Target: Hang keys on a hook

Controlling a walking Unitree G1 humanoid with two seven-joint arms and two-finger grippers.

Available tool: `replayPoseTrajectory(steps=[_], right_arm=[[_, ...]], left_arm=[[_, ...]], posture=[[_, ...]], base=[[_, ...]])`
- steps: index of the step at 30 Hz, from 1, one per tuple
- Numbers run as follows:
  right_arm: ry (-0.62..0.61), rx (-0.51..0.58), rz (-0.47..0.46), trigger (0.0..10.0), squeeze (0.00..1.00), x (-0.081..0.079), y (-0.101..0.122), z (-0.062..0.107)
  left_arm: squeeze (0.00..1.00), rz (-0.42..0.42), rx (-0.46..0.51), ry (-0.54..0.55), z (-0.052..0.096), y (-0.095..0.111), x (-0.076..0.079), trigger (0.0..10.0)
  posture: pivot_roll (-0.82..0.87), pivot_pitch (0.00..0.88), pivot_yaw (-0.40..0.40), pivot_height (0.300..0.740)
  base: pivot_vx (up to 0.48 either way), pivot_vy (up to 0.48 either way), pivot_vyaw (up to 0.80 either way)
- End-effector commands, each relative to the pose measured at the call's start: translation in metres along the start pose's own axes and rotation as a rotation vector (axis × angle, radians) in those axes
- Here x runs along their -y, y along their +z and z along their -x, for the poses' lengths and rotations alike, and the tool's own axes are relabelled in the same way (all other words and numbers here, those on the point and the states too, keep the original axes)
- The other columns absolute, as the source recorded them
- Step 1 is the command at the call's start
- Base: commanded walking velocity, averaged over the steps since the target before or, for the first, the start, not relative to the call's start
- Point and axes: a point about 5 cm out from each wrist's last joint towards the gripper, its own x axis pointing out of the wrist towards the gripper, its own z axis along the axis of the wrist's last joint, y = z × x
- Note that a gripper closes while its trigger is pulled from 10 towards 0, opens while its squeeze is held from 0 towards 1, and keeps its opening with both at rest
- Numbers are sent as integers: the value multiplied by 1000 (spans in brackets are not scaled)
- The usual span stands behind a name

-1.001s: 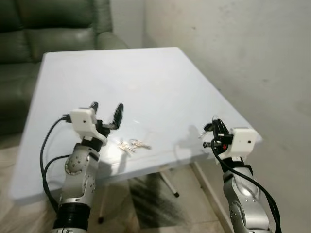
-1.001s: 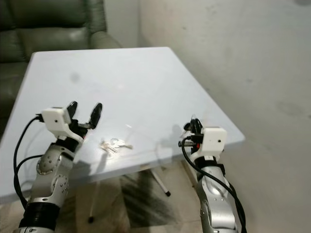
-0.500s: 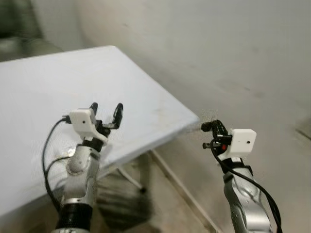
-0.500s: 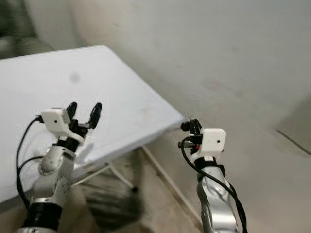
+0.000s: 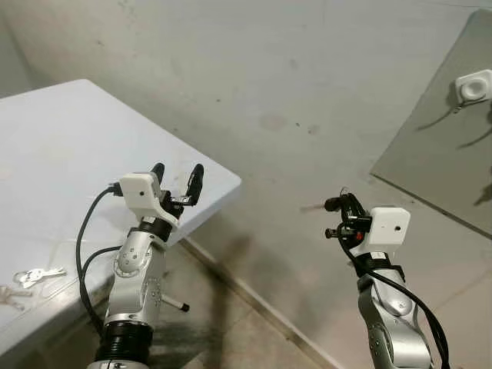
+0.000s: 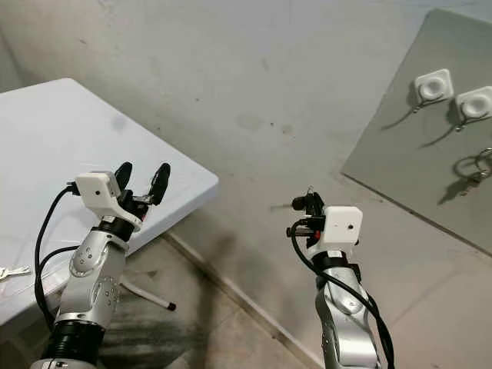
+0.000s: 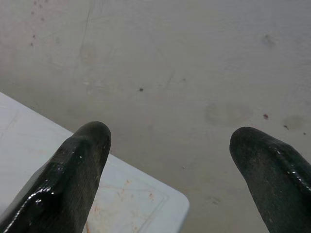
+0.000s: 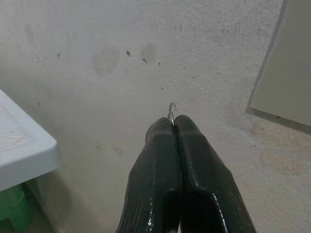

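My right gripper is raised in front of the bare wall, fingers pressed shut on a thin metal key ring whose loop pokes out past the fingertips. Up on the right, a grey wall panel carries two white hooks, and a ring hangs below them. My left gripper stands open and empty above the corner of the white table. Another bunch of keys lies on the table at the far left.
The table's corner juts toward the wall, with a folding leg beneath it. A tiled floor runs between the table and the wall. The concrete wall is stained and bare.
The camera has swung right: the table slid off to the left and the grey panel with hooks came into view. Both grippers hold the same pose and state.
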Motion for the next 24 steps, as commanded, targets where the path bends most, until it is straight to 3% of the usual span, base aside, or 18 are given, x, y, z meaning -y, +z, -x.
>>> replayPoseTrajectory(steps=[1,7,10,12,14,24], right_arm=[[8,14,3,10000,0,0,5,-3],[7,12,2,10000,0,0,4,-2],[6,11,2,10000,0,-1,4,-2],[6,11,2,10000,0,-1,4,-2],[6,10,1,10000,0,-1,4,-1],[8,6,1,10000,0,-3,3,-1]], left_arm=[[0,-3,-2,0,-2,1,2,10000],[0,-34,-13,-16,-1,0,4,10000],[0,-63,-15,-30,-1,0,6,10000],[0,-57,-11,-32,-1,0,7,10000],[0,22,0,-21,0,0,7,10000],[0,5,-5,0,1,0,4,10000]], posture=[[2,0,-87,740],[2,0,-85,740],[4,0,-86,740],[4,0,-86,740],[5,0,-85,740],[9,0,-86,740]], base=[[0,0,-775],[0,0,-775],[0,-405,-775],[0,-480,-775],[0,-144,-775],[0,0,-773]])
